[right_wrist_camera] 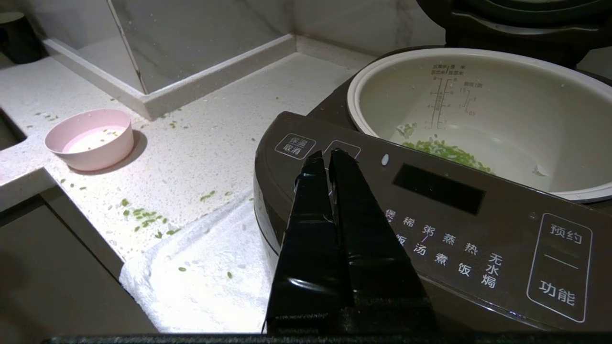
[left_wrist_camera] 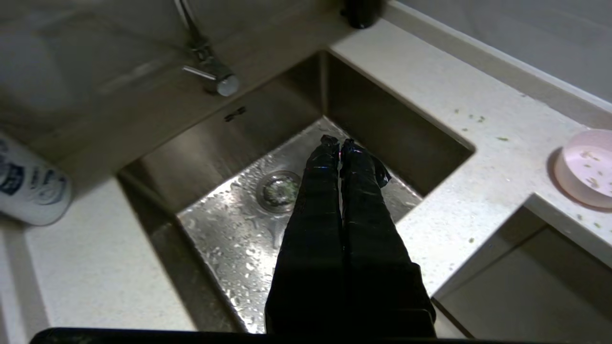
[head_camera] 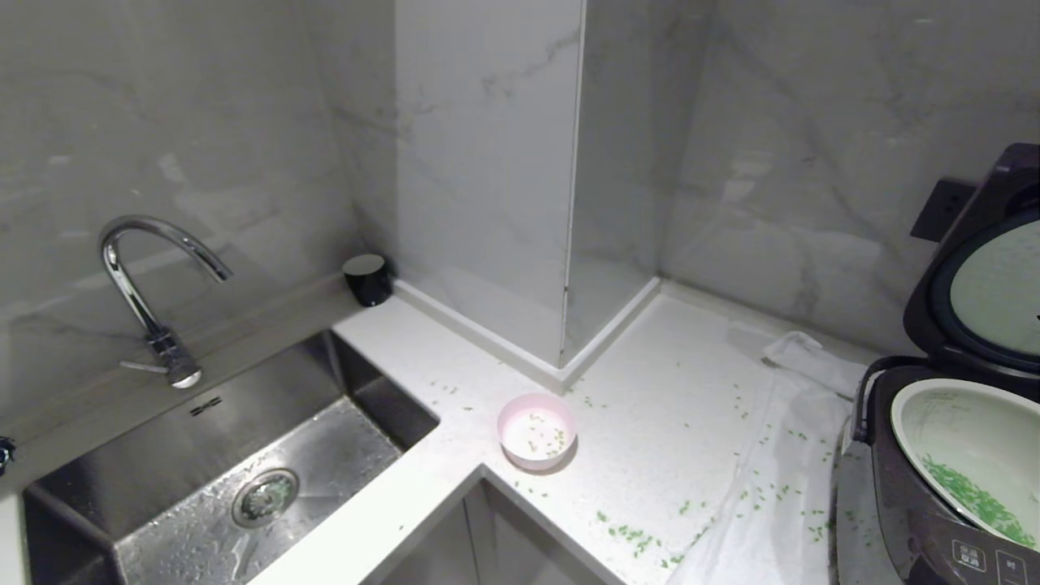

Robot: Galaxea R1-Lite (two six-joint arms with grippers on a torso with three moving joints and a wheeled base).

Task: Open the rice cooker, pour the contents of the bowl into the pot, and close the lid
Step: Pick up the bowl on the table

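The dark brown rice cooker stands at the right edge of the counter with its lid raised. Its pale pot holds a heap of green bits. The pink bowl sits upright near the counter's inner corner, only a few green bits left inside. My left gripper is shut and empty, above the sink, with the bowl off to its side. My right gripper is shut and empty, in front of the cooker's button panel, with the pot beyond it. Neither gripper shows in the head view.
Green bits lie scattered over the white counter and the white towel beside the cooker. A steel sink with a faucet fills the left. A small black cup stands by the wall. A white bottle lies left of the sink.
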